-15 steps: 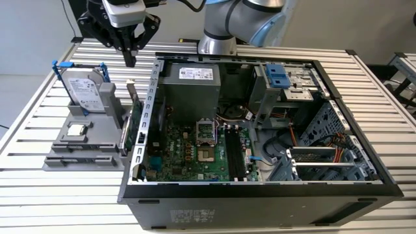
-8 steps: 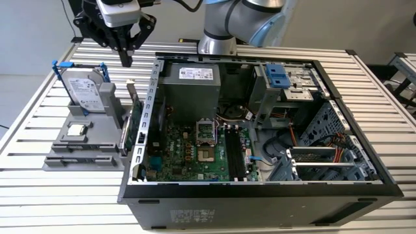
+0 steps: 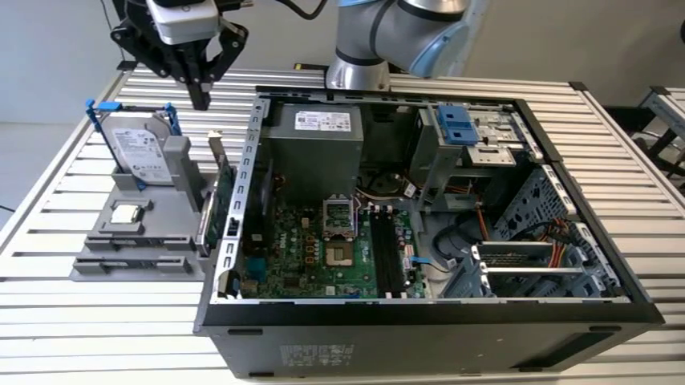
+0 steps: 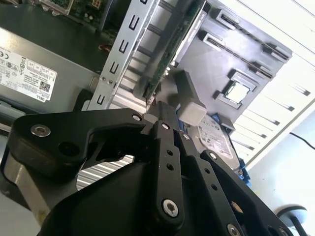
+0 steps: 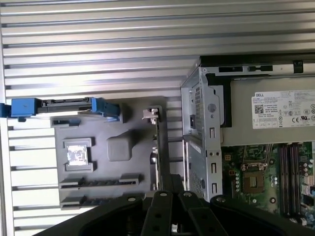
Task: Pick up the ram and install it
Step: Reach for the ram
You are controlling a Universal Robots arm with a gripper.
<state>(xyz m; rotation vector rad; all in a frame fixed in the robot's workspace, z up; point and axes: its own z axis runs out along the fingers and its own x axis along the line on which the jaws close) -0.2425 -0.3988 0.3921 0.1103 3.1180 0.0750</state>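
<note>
Black gripper (image 3: pixel 200 95) hanging fingers-down from the bent arm, fingers pressed together on nothing, above the grey slotted plastic holder (image 3: pixel 96 271), ram (image 5: pixel 98 182) seemingly the thin dark strip edge-on in its long slot, open metal computer case (image 3: pixel 428 309) just beside.

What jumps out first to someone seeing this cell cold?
The open computer case dominates the exterior view, lying on its side on the slatted table with the green motherboard exposed. Toward the exterior view's left, the black gripper hangs over a grey fixture that holds a blue-framed hard drive upright.
</note>
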